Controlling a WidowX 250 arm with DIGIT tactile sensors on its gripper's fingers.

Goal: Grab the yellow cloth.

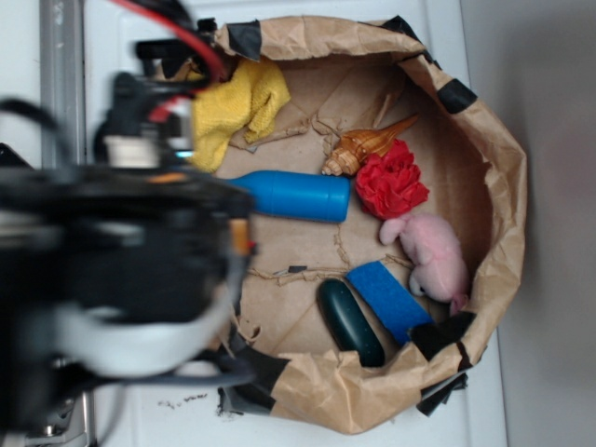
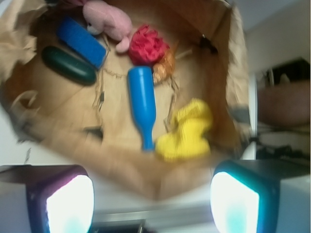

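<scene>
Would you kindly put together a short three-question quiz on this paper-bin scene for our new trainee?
1. True or false: the gripper already holds the yellow cloth.
2. Which object lies between the yellow cloth and the dark green case in the wrist view? A) blue bottle B) pink plush toy C) red pom-pom
3. Fill in: the orange seashell touches the red ____.

Key
1. False; the wrist view shows the fingers apart, away from the cloth.
2. A
3. pom-pom

Brown paper bin [image 1: 507,177] holds blue bottle [image 1: 298,196] — red pom-pom [image 1: 391,182] beside it.
</scene>
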